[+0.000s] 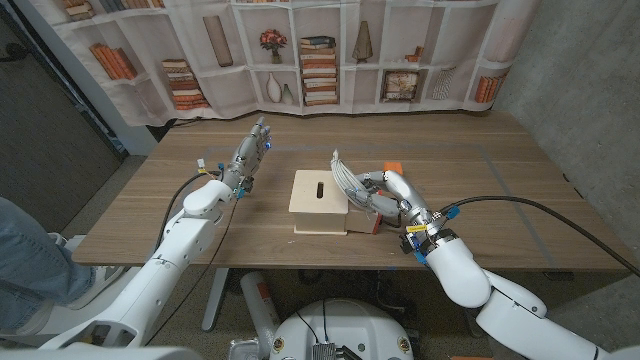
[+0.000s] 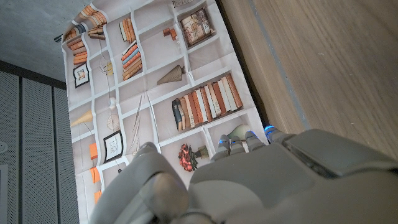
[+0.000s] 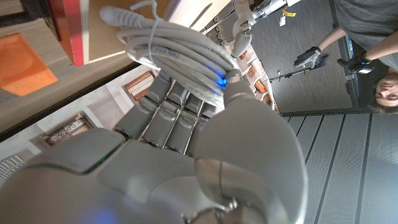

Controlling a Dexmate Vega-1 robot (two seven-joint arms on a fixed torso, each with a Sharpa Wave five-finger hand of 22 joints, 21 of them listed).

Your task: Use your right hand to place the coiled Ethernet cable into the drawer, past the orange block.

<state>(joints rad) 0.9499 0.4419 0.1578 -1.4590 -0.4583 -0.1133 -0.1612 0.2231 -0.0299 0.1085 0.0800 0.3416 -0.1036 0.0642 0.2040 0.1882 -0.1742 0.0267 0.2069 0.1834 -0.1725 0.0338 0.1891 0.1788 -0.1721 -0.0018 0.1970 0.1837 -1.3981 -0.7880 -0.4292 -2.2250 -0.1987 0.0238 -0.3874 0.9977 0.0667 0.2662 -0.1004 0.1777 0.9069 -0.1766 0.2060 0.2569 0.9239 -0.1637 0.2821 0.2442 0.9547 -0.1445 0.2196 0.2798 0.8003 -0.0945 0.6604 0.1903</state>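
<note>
The head view looks down from above and behind both arms over the wooden surface, facing a curtain printed with bookshelves at the far edge; it takes in the whole scene from some way off. The left wrist view sits very close on the back of the left hand, looking past its fingers along the surface to that same curtain. The right wrist view is equally close behind the right hand, turned over, with the coiled Ethernet cable just beyond its fingers, the orange block off to one side, and a person further off.
</note>
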